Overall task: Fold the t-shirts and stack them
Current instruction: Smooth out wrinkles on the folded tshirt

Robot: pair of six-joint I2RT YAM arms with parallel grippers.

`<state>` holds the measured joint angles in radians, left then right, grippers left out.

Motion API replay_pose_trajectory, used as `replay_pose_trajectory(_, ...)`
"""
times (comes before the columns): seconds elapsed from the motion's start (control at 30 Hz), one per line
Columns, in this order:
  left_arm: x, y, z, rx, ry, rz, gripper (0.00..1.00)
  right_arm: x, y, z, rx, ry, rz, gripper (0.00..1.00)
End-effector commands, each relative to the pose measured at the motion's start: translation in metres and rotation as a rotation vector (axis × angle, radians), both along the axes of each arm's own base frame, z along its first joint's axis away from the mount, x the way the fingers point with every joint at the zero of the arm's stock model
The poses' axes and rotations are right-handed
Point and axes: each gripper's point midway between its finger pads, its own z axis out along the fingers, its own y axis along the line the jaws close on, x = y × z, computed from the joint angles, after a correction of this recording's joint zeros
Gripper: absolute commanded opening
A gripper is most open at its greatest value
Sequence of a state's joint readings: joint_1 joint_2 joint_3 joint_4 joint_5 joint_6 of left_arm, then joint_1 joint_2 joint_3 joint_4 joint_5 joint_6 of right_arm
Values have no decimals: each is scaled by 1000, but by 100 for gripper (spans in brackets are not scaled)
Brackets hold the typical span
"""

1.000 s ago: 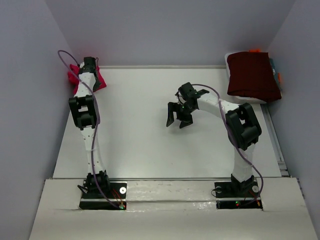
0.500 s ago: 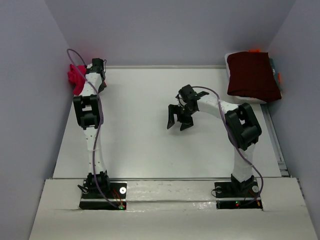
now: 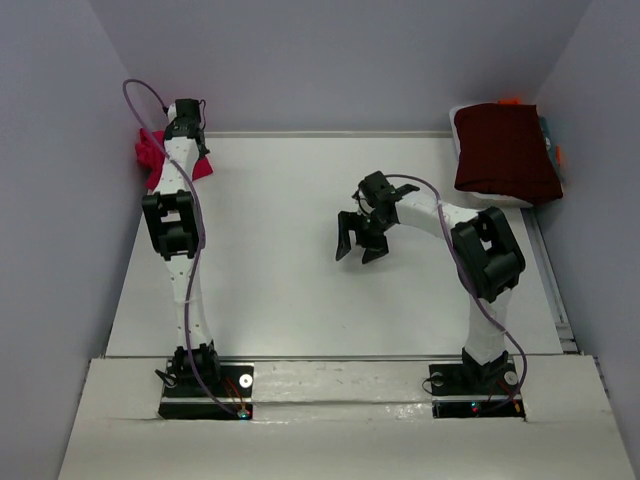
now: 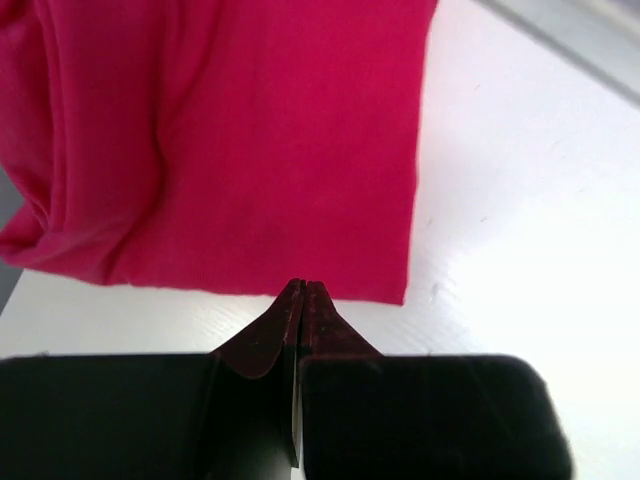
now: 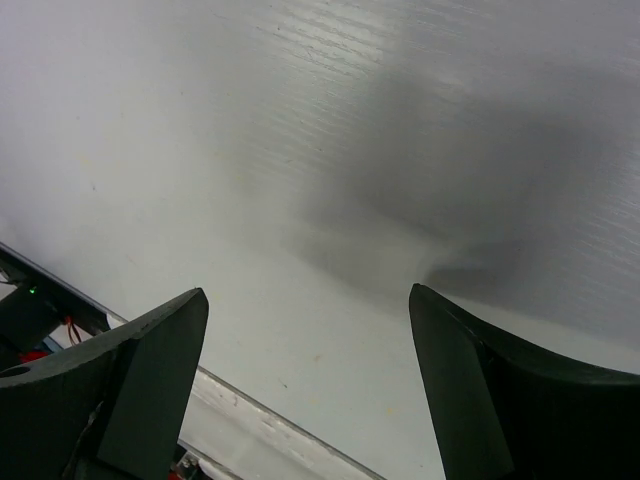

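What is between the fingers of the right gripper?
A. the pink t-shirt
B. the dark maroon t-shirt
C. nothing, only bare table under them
C: the right gripper stands open over the white table. The pink t-shirt lies at the far left corner, and the maroon t-shirt at the far right.

One t-shirt (image 4: 230, 140) is plain bright crimson-pink; the folded shirt (image 3: 505, 150) is plain dark maroon. The bench (image 3: 290, 290) is white, and the left end effector (image 4: 303, 290) and right end effector (image 5: 302, 300) are black.
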<state>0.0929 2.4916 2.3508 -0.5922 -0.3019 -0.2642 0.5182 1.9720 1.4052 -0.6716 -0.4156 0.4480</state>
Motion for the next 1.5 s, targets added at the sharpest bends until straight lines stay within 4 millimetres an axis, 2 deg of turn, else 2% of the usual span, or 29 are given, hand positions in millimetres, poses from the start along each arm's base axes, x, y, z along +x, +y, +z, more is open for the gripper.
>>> replay_pose_trajectory(0.0, 37, 6, 85, 26, -245, -28, 15, -1, -3, 15, 12, -42, 14, 87)
replay_pose_trajectory(0.03, 43, 5, 85, 19, -268, -32, 23, 0, -3, 16, 11, -43, 14, 87)
replay_pose_trajectory(0.07, 47, 8, 78, 3, -272, -30, 35, -2, -4, 15, 2, -34, 17, 87)
replay_pose_trajectory(0.13, 53, 7, 71, -8, -286, -36, 49, -2, -6, 16, -9, -34, 17, 87)
replay_pose_trajectory(0.2, 56, 6, 61, -17, -284, -39, 67, -1, -6, 18, -13, -40, 19, 87)
replay_pose_trajectory(0.23, 57, 11, 56, -25, -284, -36, 70, 0, -7, 18, -19, -39, 19, 87)
replay_pose_trajectory(0.27, 60, 8, 45, -44, -275, -49, 74, 1, -7, 19, -24, -41, 23, 87)
replay_pose_trajectory(0.37, 60, 15, 30, -97, -265, -46, 77, 1, -9, 18, -37, -38, 25, 87)
replay_pose_trajectory(0.4, 60, 11, 20, -129, -255, -42, 77, 2, -9, 19, -39, -37, 24, 87)
replay_pose_trajectory(0.47, 56, 21, 9, -164, -241, -17, 77, 2, -9, 18, -41, -35, 24, 87)
replay_pose_trajectory(0.53, 53, 18, 0, -189, -222, -4, 77, 3, -9, 18, -42, -33, 23, 87)
replay_pose_trajectory(0.57, 50, 24, -3, -191, -214, 9, 77, 3, -8, 18, -42, -33, 23, 87)
replay_pose_trajectory(0.8, 38, 27, -34, -207, -133, 19, 76, 4, -6, 14, -36, -24, 22, 87)
replay_pose_trajectory(1.13, -6, 14, -81, -213, 97, -13, 75, 4, -2, 9, -24, -9, 32, 87)
replay_pose_trajectory(1.3, -10, -2, -74, -180, 140, -69, 72, 6, 0, 11, -13, -10, 35, 87)
replay_pose_trajectory(1.47, -21, -13, -83, -200, 186, -92, 73, 4, -2, 10, -16, -12, 34, 87)
